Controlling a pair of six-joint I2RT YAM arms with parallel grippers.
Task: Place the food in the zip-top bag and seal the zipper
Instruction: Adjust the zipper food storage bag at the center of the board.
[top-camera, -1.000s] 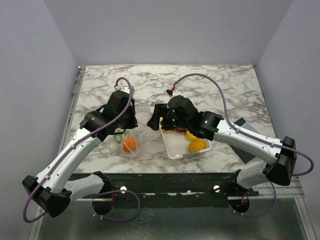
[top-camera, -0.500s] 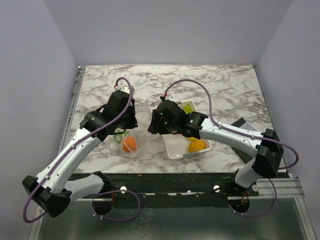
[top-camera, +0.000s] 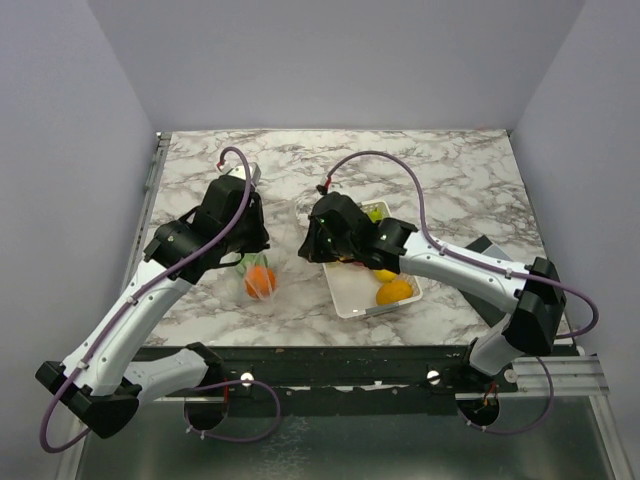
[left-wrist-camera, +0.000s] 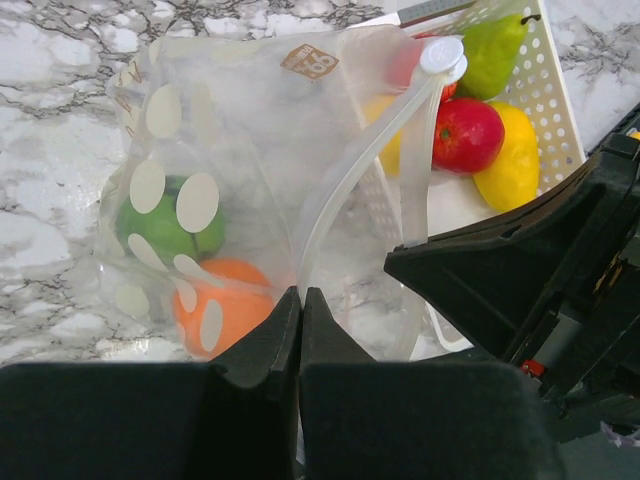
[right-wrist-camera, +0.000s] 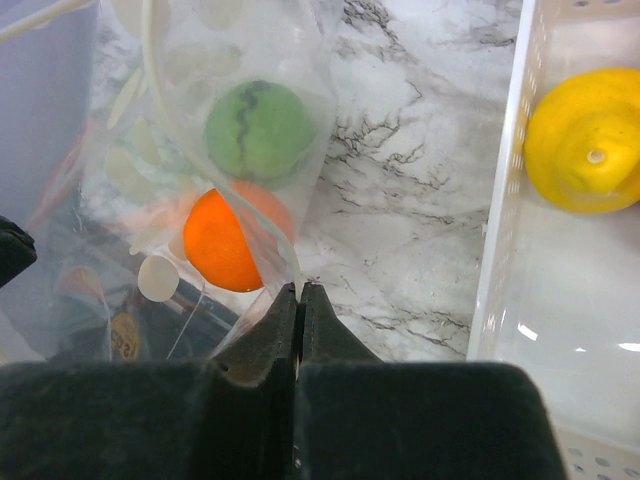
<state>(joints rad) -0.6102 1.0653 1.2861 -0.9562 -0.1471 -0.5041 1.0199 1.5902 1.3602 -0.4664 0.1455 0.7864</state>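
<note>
The zip-top bag (left-wrist-camera: 230, 170) is see-through with white ovals and hangs between my two grippers. Inside it lie a dark green fruit (left-wrist-camera: 165, 225) and an orange fruit (left-wrist-camera: 225, 305). My left gripper (left-wrist-camera: 301, 296) is shut on the bag's mouth edge, where the zipper (left-wrist-camera: 350, 175) runs up to a white slider (left-wrist-camera: 441, 55). My right gripper (right-wrist-camera: 299, 290) is shut on the opposite edge of the bag (right-wrist-camera: 200, 120), just beside the orange fruit (right-wrist-camera: 222, 242) and below the green fruit (right-wrist-camera: 258, 130). From above, the bag (top-camera: 262, 278) sits left of the basket.
A white slotted basket (top-camera: 350, 300) stands right of the bag, holding a green pear (left-wrist-camera: 492, 52), a red apple (left-wrist-camera: 466, 134) and yellow fruit (left-wrist-camera: 520, 160). A lemon (right-wrist-camera: 585, 140) lies near its rim. A dark flat pad (top-camera: 492, 250) lies at the table's right.
My right gripper came down at the bag's edge and shut on it. The left arm shifted slightly, keeping its hold on the bag.
</note>
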